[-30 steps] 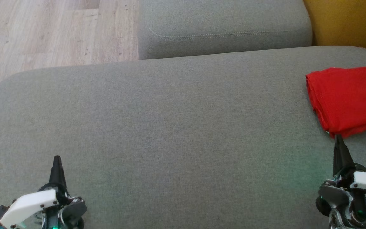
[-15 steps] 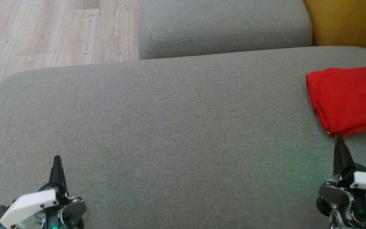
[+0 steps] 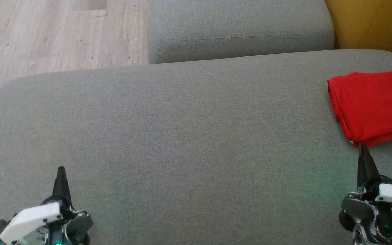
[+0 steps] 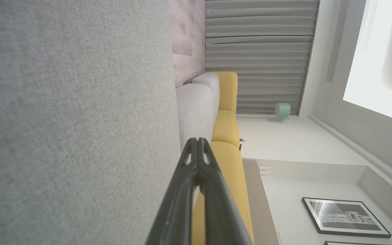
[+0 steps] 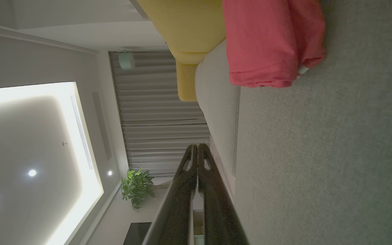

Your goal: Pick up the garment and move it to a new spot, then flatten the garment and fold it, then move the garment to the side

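Nothing's moved since a second ago: folded red garment [image 3: 373,105] sits far right on the grey cushion [image 3: 182,136]. Left gripper [image 3: 61,169] and right gripper [image 3: 362,147] are both pinched shut, empty. Looks finished to me, so next I'd just back off.

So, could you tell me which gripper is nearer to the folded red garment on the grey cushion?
Right. The right gripper lies just short of the folded red garment; the left gripper sits far across the grey cushion.
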Tool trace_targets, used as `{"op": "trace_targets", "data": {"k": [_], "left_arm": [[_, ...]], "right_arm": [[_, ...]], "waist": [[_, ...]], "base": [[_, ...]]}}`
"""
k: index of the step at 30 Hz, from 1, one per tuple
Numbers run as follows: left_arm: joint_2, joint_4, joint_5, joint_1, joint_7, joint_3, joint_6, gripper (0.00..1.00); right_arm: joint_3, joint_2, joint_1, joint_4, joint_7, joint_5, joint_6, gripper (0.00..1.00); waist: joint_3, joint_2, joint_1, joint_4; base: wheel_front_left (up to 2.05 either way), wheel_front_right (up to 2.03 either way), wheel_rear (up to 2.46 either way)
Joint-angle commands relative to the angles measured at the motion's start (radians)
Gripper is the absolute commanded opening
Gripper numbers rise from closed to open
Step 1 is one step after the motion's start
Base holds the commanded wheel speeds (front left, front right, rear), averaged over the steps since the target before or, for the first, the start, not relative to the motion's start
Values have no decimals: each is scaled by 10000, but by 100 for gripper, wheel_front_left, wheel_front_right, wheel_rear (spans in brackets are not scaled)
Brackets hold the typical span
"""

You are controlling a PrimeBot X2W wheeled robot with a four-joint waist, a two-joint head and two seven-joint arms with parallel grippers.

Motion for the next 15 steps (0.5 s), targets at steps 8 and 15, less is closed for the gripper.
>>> {"op": "trace_targets", "data": {"k": [8, 15], "left_arm": [[58, -274, 133, -522, 58, 366, -67, 0], [49, -274, 144, -523, 69, 379, -67, 0]], "right_arm": [[159, -30, -544, -317, 106, -82, -7, 0], [146, -22, -545, -316, 116, -92, -7, 0]], "waist": [[0, 0, 0, 0], [0, 0, 0, 0]], "base": [[0, 0, 0], [0, 0, 0]]}}
